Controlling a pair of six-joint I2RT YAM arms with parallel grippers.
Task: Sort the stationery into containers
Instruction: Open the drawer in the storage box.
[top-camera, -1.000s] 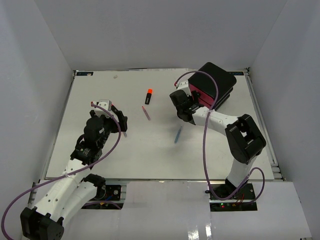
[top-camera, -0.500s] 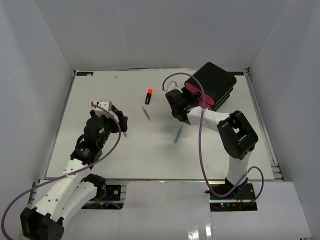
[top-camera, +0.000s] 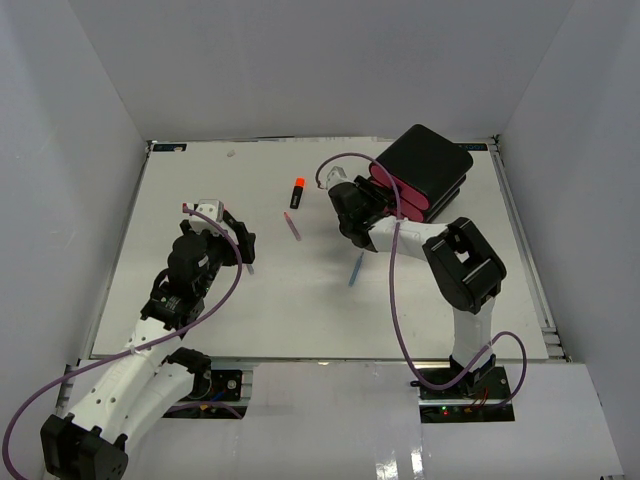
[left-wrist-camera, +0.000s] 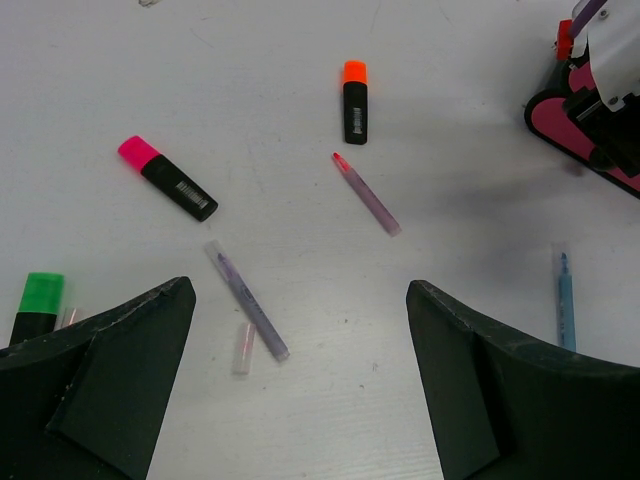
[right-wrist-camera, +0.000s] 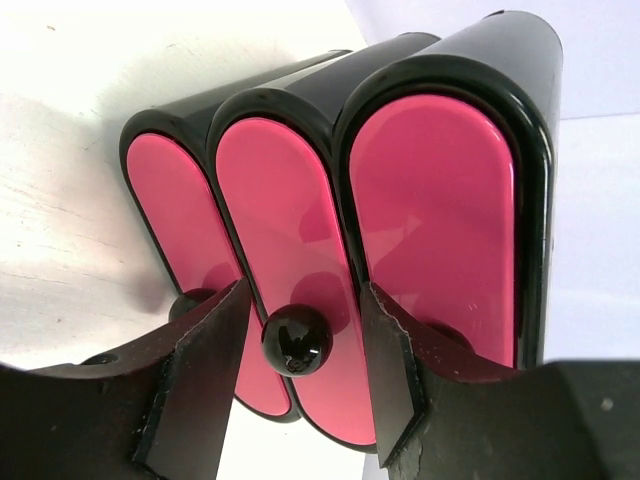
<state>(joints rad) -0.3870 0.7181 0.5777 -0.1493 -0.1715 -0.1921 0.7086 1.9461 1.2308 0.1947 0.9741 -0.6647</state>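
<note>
Left gripper (left-wrist-camera: 298, 292): jaws spread wide, nothing held, above table (left-wrist-camera: 330, 410). Ahead on the table lie purple pen (left-wrist-camera: 247, 300), pink highlighter (left-wrist-camera: 167, 178), pink pen (left-wrist-camera: 366, 194), orange highlighter (left-wrist-camera: 354, 90); blue pen (left-wrist-camera: 566, 300) at right.

Farther: right gripper (right-wrist-camera: 300, 295) part-open, straddling middle knob (right-wrist-camera: 297, 340) of drawer box (right-wrist-camera: 430, 210), a gap visible each side.

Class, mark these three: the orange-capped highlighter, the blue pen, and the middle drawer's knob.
orange-capped highlighter (left-wrist-camera: 355, 105), left wrist view, black barrel
blue pen (left-wrist-camera: 566, 302), left wrist view, mid-shaft
middle drawer's knob (right-wrist-camera: 296, 340), right wrist view, ball's centre
</note>
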